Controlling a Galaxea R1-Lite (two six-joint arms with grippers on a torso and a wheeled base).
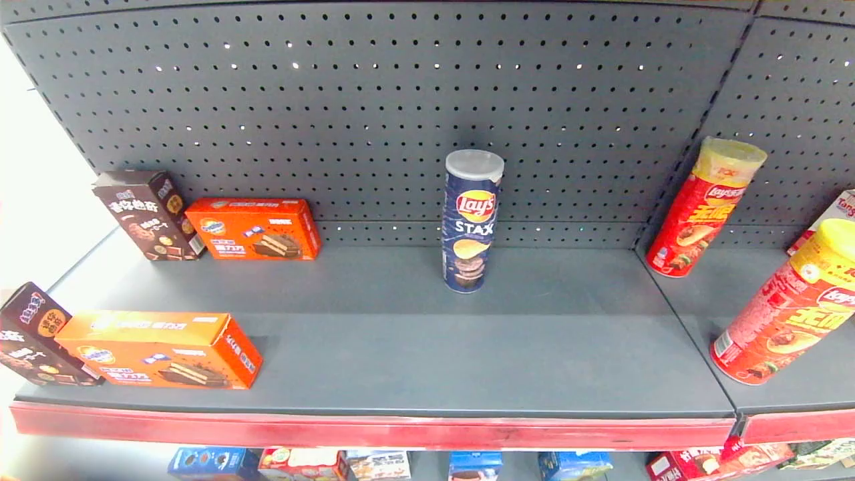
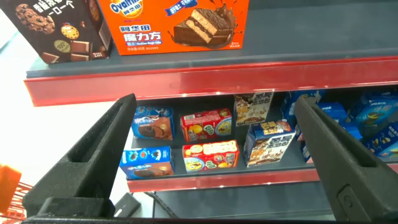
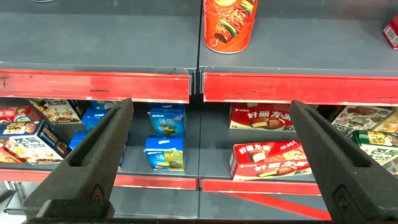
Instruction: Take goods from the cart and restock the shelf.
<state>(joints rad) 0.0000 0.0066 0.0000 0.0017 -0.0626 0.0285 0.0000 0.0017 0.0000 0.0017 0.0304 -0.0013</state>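
A dark blue chip can (image 1: pixel 471 220) with a clear lid stands upright near the back middle of the grey shelf (image 1: pixel 427 361). Two orange wafer boxes (image 1: pixel 254 229) (image 1: pixel 163 351) and two dark brown cookie boxes (image 1: pixel 150 214) (image 1: pixel 30 334) sit on its left side. Red chip cans (image 1: pixel 705 207) (image 1: pixel 791 314) with yellow lids stand on the neighbouring shelf section to the right. My left gripper (image 2: pixel 217 155) is open, held in front of the shelf's red edge below the front orange box (image 2: pixel 174 25). My right gripper (image 3: pixel 211 155) is open too, facing the red edge under a red can (image 3: pixel 229 25).
The perforated back panel (image 1: pixel 401 100) rises behind the shelf. A lower shelf (image 2: pixel 217 177) holds several small blue, red and white snack boxes. In the right wrist view the lower level carries blue cartons (image 3: pixel 165 140) and red pie boxes (image 3: pixel 267 158). An orange piece (image 2: pixel 7 180) shows beside my left gripper.
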